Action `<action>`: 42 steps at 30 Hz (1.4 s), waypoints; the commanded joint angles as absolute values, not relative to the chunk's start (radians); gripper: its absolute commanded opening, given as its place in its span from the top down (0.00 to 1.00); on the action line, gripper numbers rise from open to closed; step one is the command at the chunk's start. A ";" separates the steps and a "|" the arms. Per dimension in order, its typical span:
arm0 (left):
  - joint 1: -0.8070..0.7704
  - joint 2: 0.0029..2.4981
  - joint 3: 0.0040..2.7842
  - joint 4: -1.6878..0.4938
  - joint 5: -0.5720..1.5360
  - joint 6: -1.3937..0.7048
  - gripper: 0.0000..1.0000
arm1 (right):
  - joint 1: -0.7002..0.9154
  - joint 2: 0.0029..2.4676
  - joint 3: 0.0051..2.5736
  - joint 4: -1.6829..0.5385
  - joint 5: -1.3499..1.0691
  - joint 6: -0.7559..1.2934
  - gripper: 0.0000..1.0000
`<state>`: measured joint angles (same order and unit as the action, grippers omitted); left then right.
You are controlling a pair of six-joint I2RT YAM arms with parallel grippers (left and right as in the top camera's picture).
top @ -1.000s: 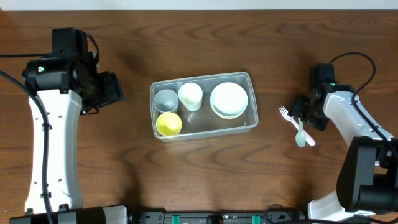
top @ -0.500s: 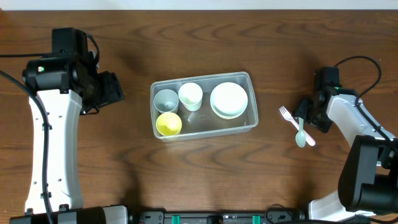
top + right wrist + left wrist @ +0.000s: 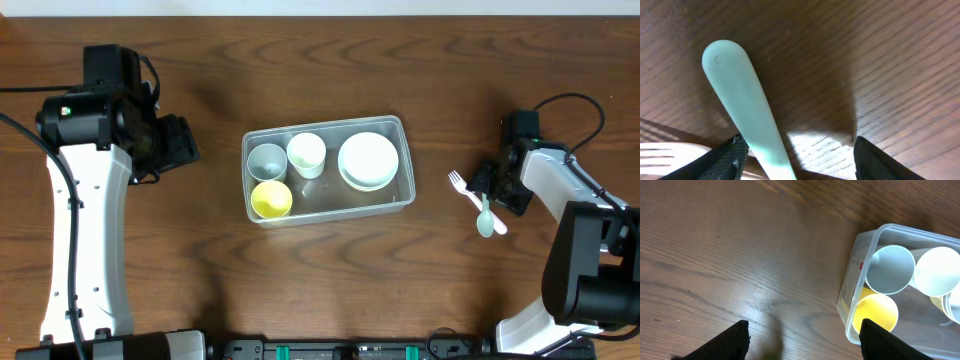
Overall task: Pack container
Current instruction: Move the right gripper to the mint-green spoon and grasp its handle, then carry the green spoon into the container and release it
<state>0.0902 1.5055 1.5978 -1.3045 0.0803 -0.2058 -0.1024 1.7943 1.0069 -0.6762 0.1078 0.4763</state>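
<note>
Dial: read on the overhead view, 12 at the far edge of the desk (image 3: pixel 330 290).
Container: the container (image 3: pixel 407 190) stands at the dial's centre, long side running 9 to 3, upright and open on top.
Inside: three cups (image 3: pixel 306 153) crowd the 9 o'clock end and a stack of pale bowls (image 3: pixel 368 160) fills the 3 o'clock end.
Loose: a mint spoon (image 3: pixel 740 100) and a pale fork (image 3: pixel 458 183) lie on the desk at 3 o'clock, well apart from the container.
Left pincer: the left pincer (image 3: pixel 804 332) is spread with nothing between its fingers, at 9 o'clock near the container's short wall and not touching it.
Right pincer: the right pincer (image 3: pixel 799 145) is spread and low over the spoon, the shaft lying close by one finger, not pinched.
Stage: probably the cutlery is what remains to go in.
Handling: the container looks light, thin-walled and slick. Its walls would likely flex if squeezed, and the load sits toward 3 o'clock.
Hold: if it must be moved or steadied, take the rim at a short end, or brace that wall.
Risk: a nudge may slide it on the smooth wood.
</note>
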 commanded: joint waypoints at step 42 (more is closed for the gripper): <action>0.095 1.507 1.594 -1.309 0.087 -0.205 0.29 | -0.104 1.831 1.000 -0.669 0.097 0.492 0.99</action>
